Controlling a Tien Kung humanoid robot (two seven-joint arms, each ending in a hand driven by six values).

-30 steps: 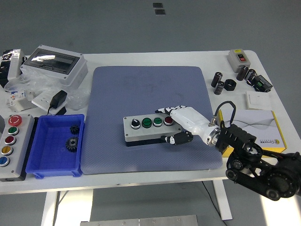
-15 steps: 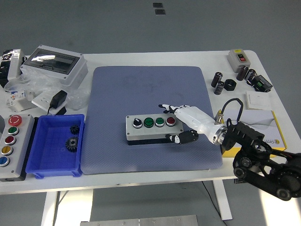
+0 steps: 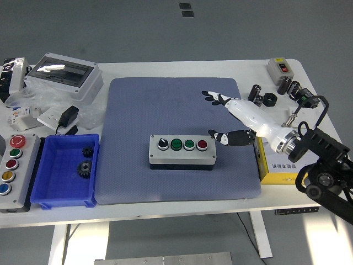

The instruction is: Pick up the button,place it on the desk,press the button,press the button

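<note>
Hovering right of the button box (image 3: pixel 182 152), the right hand (image 3: pixel 240 113) was empty (fingers spread) over the blue mat (image 3: pixel 165 105).

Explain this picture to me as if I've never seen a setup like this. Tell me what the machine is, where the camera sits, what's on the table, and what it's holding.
This is a humanoid robot working at a white table. The camera sits in the robot's head, looking forward and down, so the table's near edge is at the bottom.

Only the right arm shows, coming in from the right. Its white right hand has its fingers spread and holds nothing, raised just right of the button box.

That grey box, with a black knob, two green buttons and one red button, lies on a blue-grey mat. To the left is a blue bin holding two gears, and a larger button panel at the table's left edge. At the far left is a clear-lidded enclosure; at the right are small black cylinders and a yellow box.
</note>
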